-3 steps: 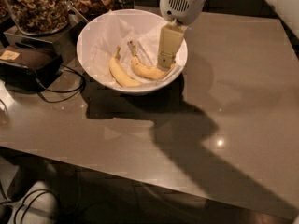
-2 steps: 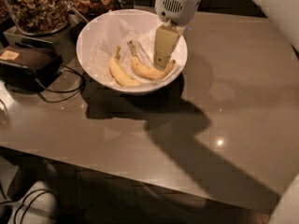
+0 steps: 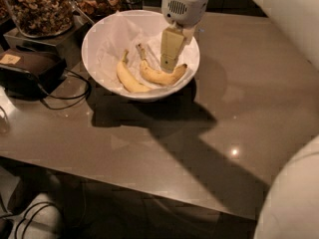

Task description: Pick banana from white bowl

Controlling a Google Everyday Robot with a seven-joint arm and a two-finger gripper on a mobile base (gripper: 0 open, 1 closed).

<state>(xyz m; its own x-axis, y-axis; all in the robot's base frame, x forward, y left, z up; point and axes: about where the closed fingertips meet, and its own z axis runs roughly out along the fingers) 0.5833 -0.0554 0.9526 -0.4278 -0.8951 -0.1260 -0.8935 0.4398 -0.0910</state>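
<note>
The white bowl (image 3: 99, 39), lined with crinkled white paper, stands at the back of the brown table. Two bananas lie in it side by side. The speckled banana (image 3: 158, 76) is the right one, with its dark blunt end to the right and its thin stem pointing up-left. A paler banana (image 3: 128, 78) lies to its left. My gripper (image 3: 168, 66) hangs down into the bowl from a white wrist, its tip just above the middle of the speckled banana, possibly touching it.
Glass jars of nuts (image 3: 37, 6) stand behind the bowl on the left. A black device (image 3: 30, 68) with cables lies left of the bowl. The table's front edge (image 3: 149, 190) runs across the bottom. My white body (image 3: 294, 198) fills the lower right corner.
The gripper has shifted slightly to the left inside the bowl, closer over the speckled banana. The bananas and bowl have not moved.
</note>
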